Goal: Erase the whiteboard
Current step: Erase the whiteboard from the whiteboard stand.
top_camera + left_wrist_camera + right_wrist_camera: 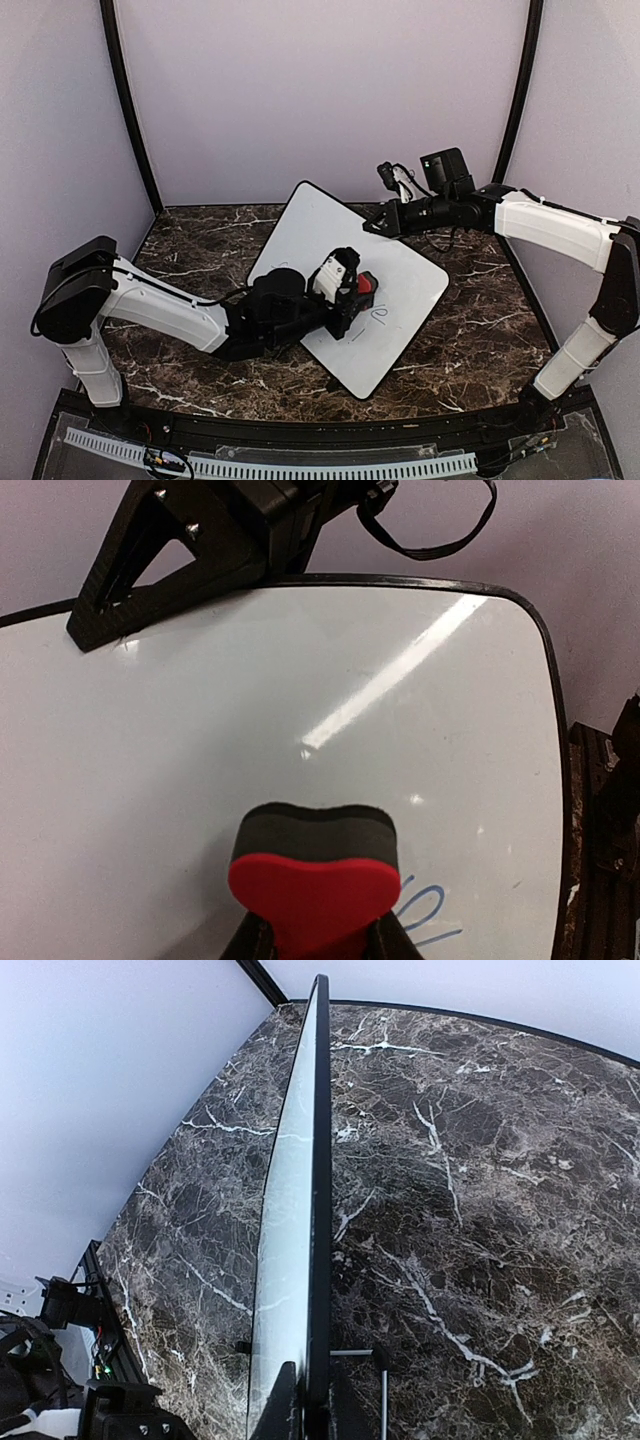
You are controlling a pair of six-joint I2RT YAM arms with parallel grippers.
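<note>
The whiteboard [320, 235] is seen set cornerwise on the dark marble table [480, 340], near its middle. Its far rim is pinched between the closed fingers of the right gripper [380, 225]; in the right wrist view the board's thin black edge runs straight up from those fingers. A red eraser [366, 284] with a dark felt pad is clamped in the left gripper [355, 290] and pressed against the white surface. Just beside it, a few blue handwritten strokes [425, 910] are left, too partial to be read.

Overhead and wrist-close, all on whiteboard [330, 225]
</note>
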